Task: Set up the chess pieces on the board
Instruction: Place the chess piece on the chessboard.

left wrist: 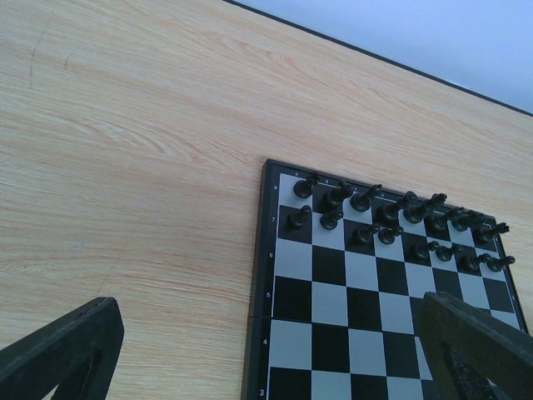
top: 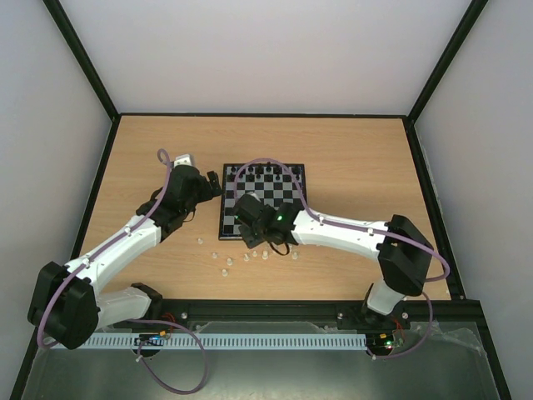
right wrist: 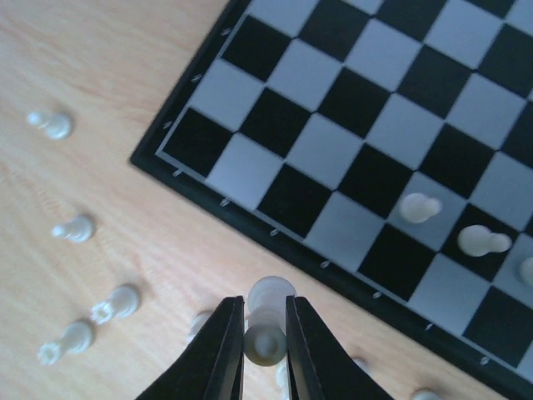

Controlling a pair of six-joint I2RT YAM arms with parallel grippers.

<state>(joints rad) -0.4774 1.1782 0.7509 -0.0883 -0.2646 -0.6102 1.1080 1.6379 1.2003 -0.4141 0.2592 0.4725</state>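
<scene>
Right gripper (right wrist: 265, 321): its fingers are clamped on one white piece, the held piece (right wrist: 270, 293), just off the board's rim at 6 o'clock in the wrist view. This piece is held clear of the table.
Left gripper (left wrist: 271, 307): its fingers (left wrist: 62, 350) are wide apart with nothing between them. Only their dark tips show, cut off at the lower corners of its own view. From above it sits at the board's 10 o'clock corner.
Board (top: 265, 185): flat on the table (top: 358, 150). From above, part of its 6 o'clock half is hidden under the right arm.
Black pieces (left wrist: 391, 221): two rows along the board's 12 o'clock edge, pawns in front and the bigger pieces behind.
White pieces on the board (right wrist: 419, 207): two on squares near the 6 o'clock rim, and a third cut off at the wrist view's 3 o'clock edge.
Loose white pieces (right wrist: 73, 229): scattered on the table at the board's 6 o'clock side. Four show clearly and others are half hidden behind the fingers.
</scene>
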